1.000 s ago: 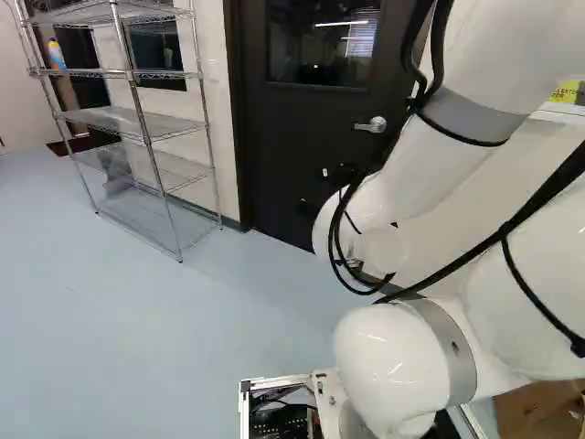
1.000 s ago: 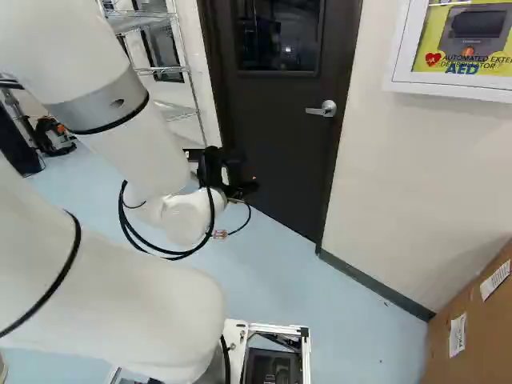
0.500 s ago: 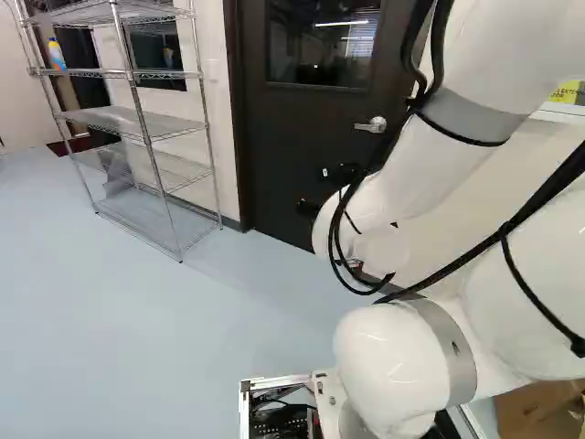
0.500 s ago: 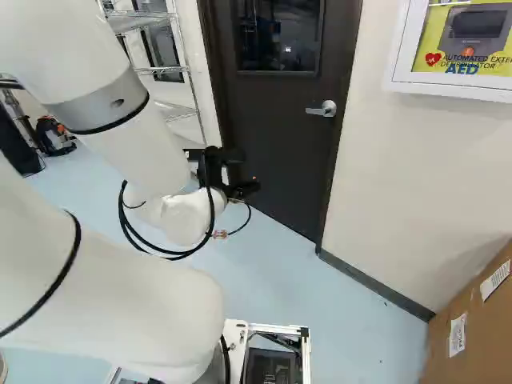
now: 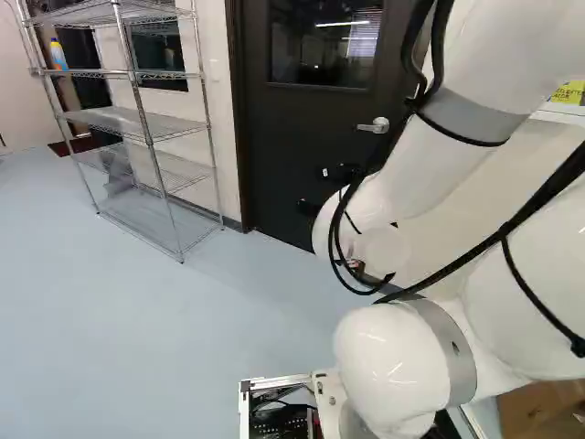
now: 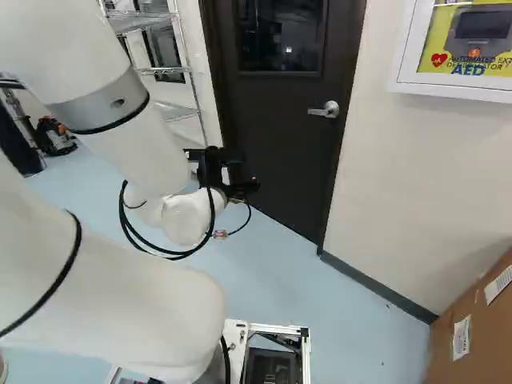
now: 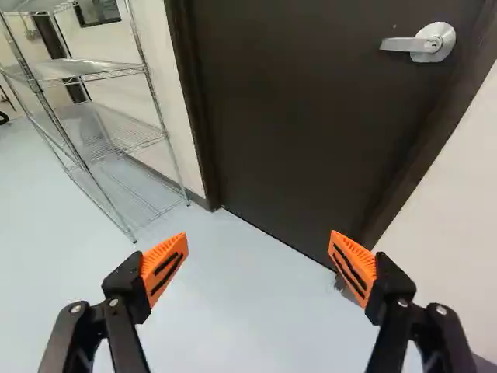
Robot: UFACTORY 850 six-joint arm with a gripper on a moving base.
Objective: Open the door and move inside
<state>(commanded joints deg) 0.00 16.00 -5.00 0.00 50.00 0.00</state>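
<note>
In the right base view my gripper [image 6: 232, 174] is held low in front of the dark door [image 6: 276, 112], left of the silver lever handle [image 6: 326, 110] and below its height. The door stands closed in its frame. The wrist view shows the gripper [image 7: 259, 242] open wide, its orange pads far apart with nothing between them. Ahead of it are the door [image 7: 303, 116] and the handle [image 7: 423, 43], which lies off to one side, apart from both fingers. In the left base view the arm covers much of the gripper; the handle [image 5: 374, 126] shows there.
A wire shelf rack [image 5: 146, 133] stands against the wall left of the door. Right of the door are a pale wall [image 6: 416, 176], a white AED cabinet [image 6: 460, 88] and, near the base, a cardboard box [image 6: 472, 336].
The base has moved slightly: door, handle and cabinet have shifted a little to the right in the base views. The arm holds its pose against its lowest joint.
</note>
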